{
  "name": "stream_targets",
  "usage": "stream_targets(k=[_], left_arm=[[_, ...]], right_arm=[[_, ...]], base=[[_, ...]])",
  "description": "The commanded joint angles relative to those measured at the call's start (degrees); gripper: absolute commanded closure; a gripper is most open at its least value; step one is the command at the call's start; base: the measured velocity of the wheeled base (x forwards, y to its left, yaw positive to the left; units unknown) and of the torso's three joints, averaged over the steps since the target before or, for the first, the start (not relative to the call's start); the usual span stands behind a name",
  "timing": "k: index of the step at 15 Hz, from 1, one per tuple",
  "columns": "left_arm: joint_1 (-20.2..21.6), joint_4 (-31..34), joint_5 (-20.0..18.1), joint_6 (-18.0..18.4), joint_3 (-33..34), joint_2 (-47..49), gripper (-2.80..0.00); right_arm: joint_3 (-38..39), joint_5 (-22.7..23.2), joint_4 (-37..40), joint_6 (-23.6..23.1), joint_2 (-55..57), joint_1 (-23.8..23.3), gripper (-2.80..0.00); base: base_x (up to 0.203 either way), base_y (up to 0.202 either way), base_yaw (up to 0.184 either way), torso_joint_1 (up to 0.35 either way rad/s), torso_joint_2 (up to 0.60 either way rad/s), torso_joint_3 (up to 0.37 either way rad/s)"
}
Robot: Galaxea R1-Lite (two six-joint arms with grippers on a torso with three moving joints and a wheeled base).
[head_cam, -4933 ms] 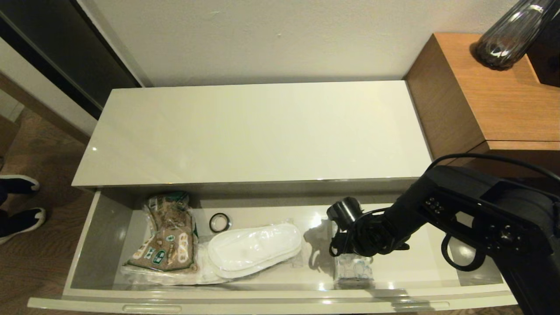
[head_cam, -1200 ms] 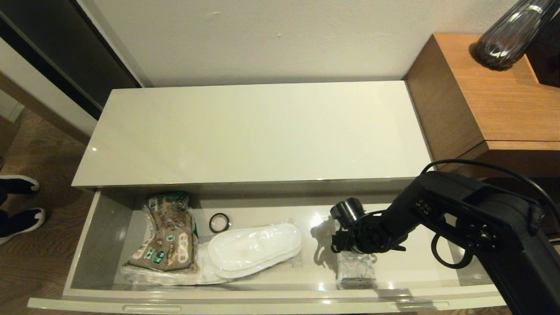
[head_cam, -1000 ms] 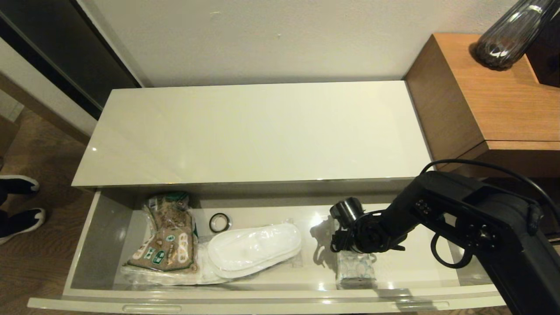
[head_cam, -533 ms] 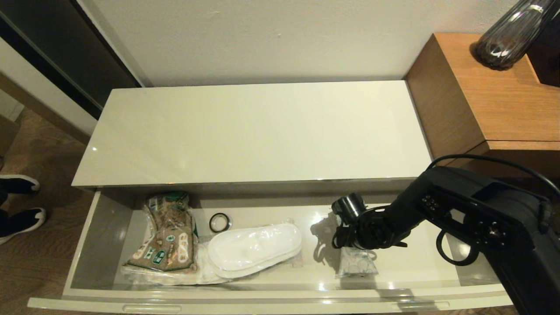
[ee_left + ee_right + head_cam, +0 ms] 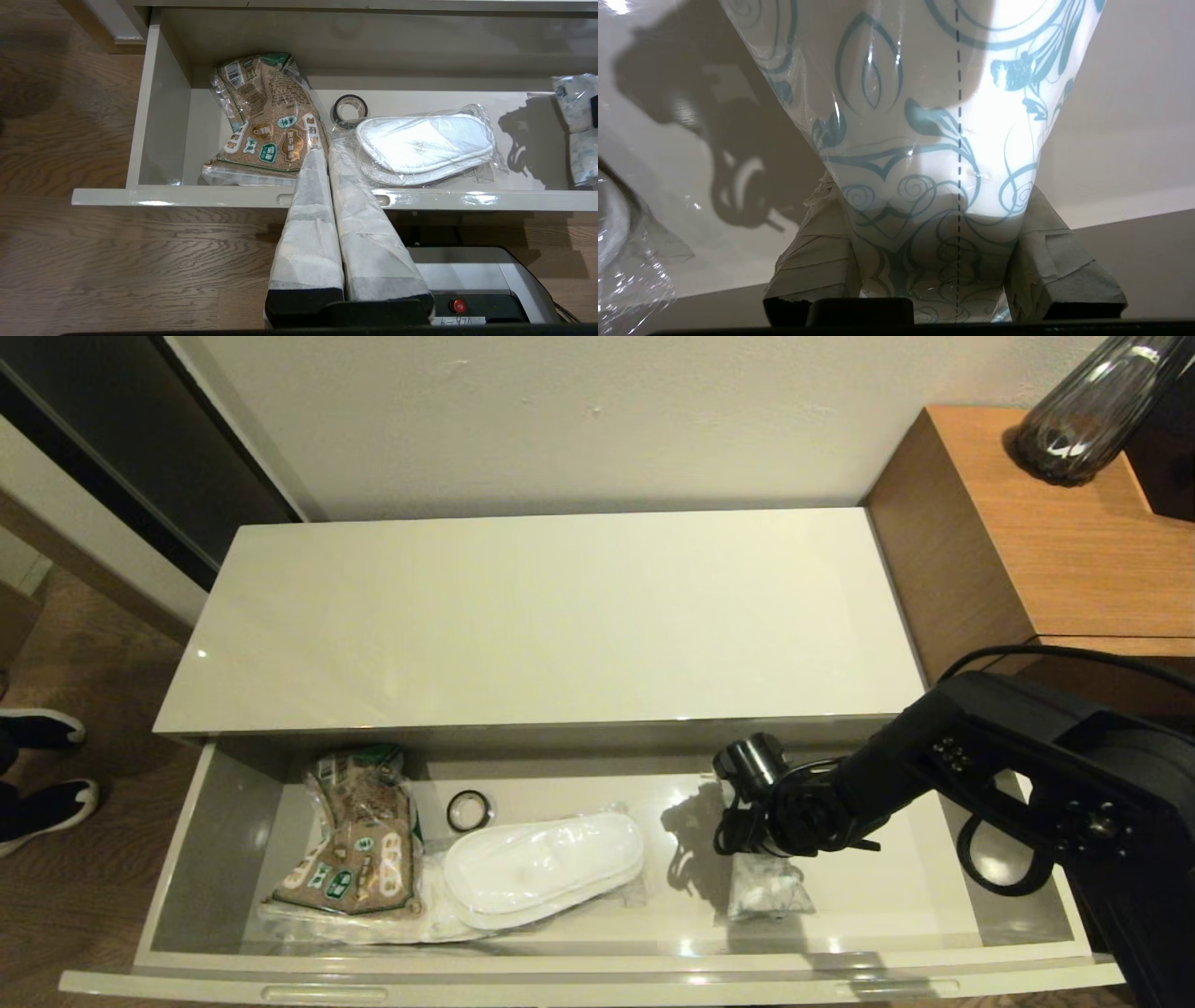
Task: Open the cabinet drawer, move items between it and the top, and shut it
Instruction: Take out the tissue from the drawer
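In the head view, the wide glossy cream-beige cabinet drawer (image 5: pixel 597 975) is standing pulled out across the lower part of the frame, below the long glossy cream-beige top (image 5: pixel 551 616) of the low cabinet. The black right gripper (image 5: pixel 754 855) is reaching into the drawer's right half from the lower right, pinching the soft white tissue pack with blue print (image 5: pixel 767 893), which is hanging beneath it with its lower end at or near the drawer floor. At centre, the flat white slippers paired in clear plastic wrap (image 5: pixel 541 868) are lying on the drawer floor, with the small black ring (image 5: pixel 468 810) just behind them and the brown printed packet (image 5: pixel 359 835) lying to their left. The higher orange-brown wooden surface (image 5: pixel 1055 523) is filling the upper right, carrying a dark glass vase (image 5: pixel 1083 415).

In the left wrist view, the left gripper (image 5: pixel 322 156) is hovering in front of the drawer front (image 5: pixel 187 197), outside it, with its two tape-wrapped fingers (image 5: pixel 308 219) pressed together and holding nothing. Beyond the tips, the brown packet (image 5: pixel 266 121), the ring (image 5: pixel 349 109) and the wrapped slippers (image 5: pixel 423 142) are lying in the drawer, and the tissue pack (image 5: pixel 577 112) is showing at the right edge.

In the right wrist view, the right gripper (image 5: pixel 945 252) is clamping the tissue pack (image 5: pixel 924 116) between its two tape-wrapped fingers (image 5: pixel 822 252), the pack widening away from them over the glossy drawer floor (image 5: pixel 1125 107). A corner of clear wrap (image 5: pixel 630 261) is showing at the lower left.
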Motion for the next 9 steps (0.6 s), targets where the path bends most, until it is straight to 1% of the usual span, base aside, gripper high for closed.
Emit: stream_targets(k=[1, 4, 9], left_arm=[[0.02, -0.04, 0.0, -0.08, 0.01, 0.07, 0.0], [0.02, -0.04, 0.0, -0.01, 0.01, 0.07, 0.0], [0.02, -0.04, 0.0, -0.03, 0.01, 0.07, 0.0]], right_arm=[[0.21, -0.14, 1.81, 0.15, -3.04, -0.04, 0.0], [0.92, -0.14, 3.65, 0.16, -5.83, -0.22, 0.0], [1.9, -0.27, 9.66, 0.82, -11.73, -0.15, 0.0]], base=[[0.0, 0.0, 0.0, 0.0, 0.0, 0.0], [0.0, 0.0, 0.0, 0.0, 0.0, 0.0], [0.0, 0.0, 0.0, 0.0, 0.0, 0.0]])
